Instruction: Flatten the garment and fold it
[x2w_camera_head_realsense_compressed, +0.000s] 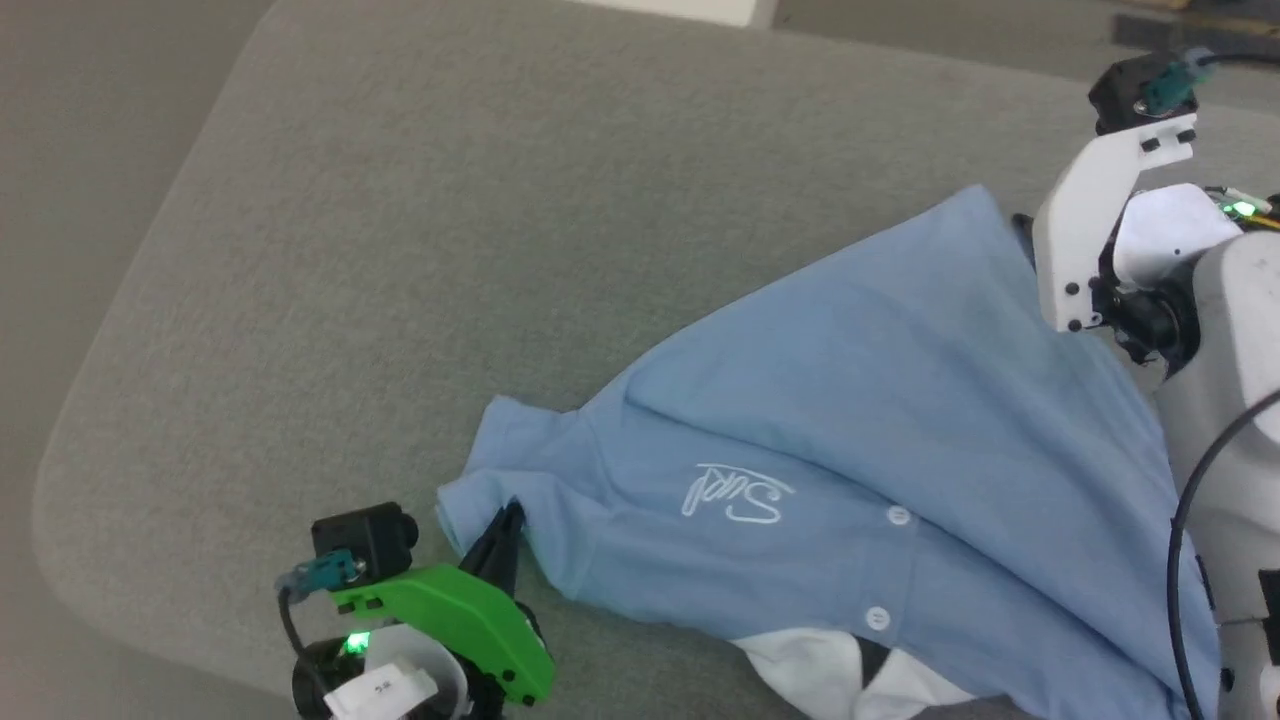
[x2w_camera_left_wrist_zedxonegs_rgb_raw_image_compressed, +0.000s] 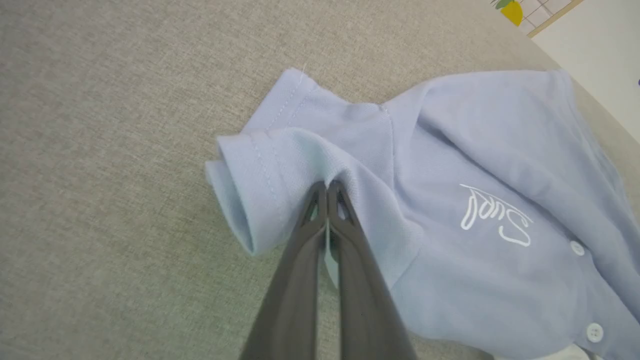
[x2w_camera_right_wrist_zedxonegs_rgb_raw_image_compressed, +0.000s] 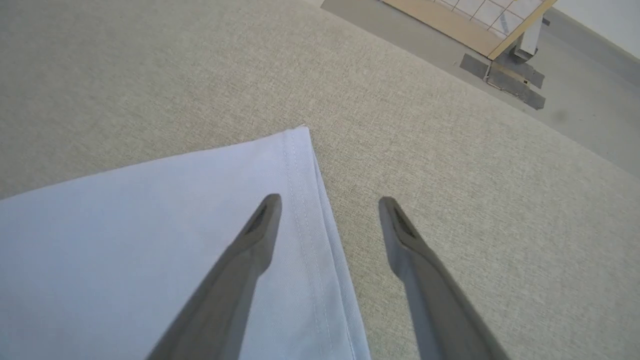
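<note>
Your left hand (x2w_camera_left_wrist_zedxonegs_rgb_raw_image_compressed: 327, 187) is clenched on the garment (x2w_camera_head_realsense_compressed: 850, 400). Its two dark fingers pinch a ridge of cloth just behind the cuff of one sleeve (x2w_camera_left_wrist_zedxonegs_rgb_raw_image_compressed: 260, 165), and the cuff curls into a loose roll beside the tips. That grip looks chosen as an anchor: with the shoulder end pinned near a rounded corner of the grey worktop (x2w_camera_head_realsense_compressed: 400, 200), the body of the shirt can be drawn taut away from it.

Your right hand (x2w_camera_right_wrist_zedxonegs_rgb_raw_image_compressed: 330, 205) is released, fingers spread wide and holding nothing. One finger hangs over the stitched hem corner (x2w_camera_right_wrist_zedxonegs_rgb_raw_image_compressed: 297, 145) and the other over bare grey surface, so the hem edge lies between them. I judge that a straddle, ready either to take the corner or to clear off it.

The shirt lies front up, diagonally across the worktop, with the chest logo (x2w_camera_head_realsense_compressed: 735, 492) and white collar (x2w_camera_head_realsense_compressed: 830, 670) towards you and soft folds running along its length. Flattening looks under way and folding not yet begun. Mind the rolled cuff: it needs opening out before any fold.
</note>
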